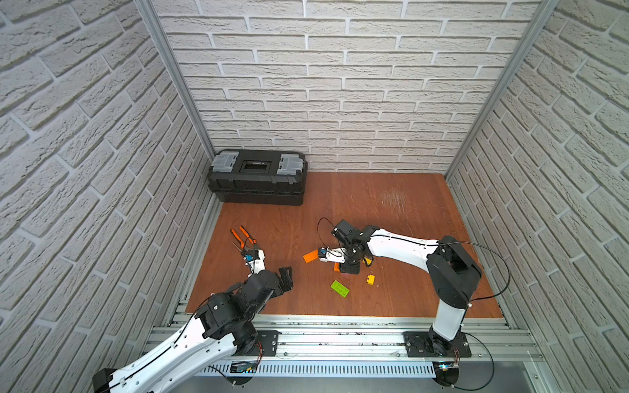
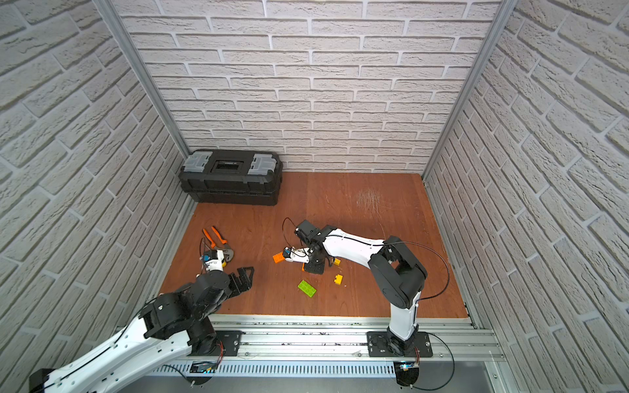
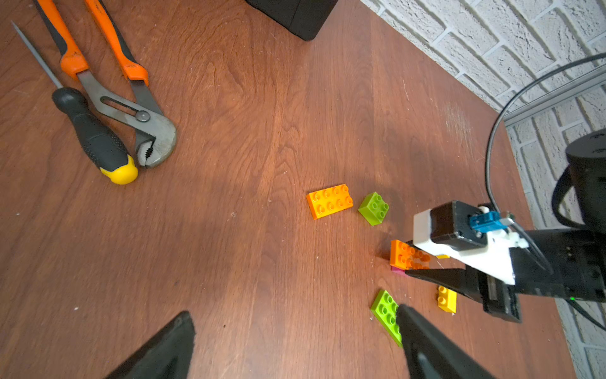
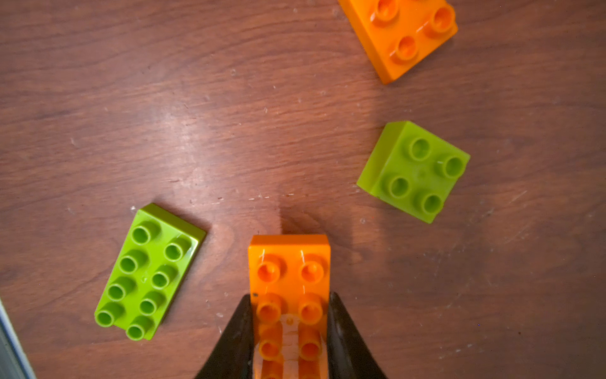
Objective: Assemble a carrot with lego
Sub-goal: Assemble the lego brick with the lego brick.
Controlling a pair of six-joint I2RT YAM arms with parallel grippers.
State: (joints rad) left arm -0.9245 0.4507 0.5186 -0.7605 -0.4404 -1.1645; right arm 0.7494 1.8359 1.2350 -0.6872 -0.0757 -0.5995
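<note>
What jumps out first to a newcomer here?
The right arm reaches mid-table, jaws shut on an orange brick. A long lime green brick and a yellow brick lie loose close by. Orange-handled pliers lie by the left arm, with a black toolbox in the back-left corner.

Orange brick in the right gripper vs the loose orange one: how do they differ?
Grip: the held orange brick is pinched between the fingers of the right gripper; the loose orange brick is untouched.
Support: the loose orange brick lies flat on the table; the held orange brick seems to sit on a pink brick.
Shared: both orange, eight studs, studs up.
</note>
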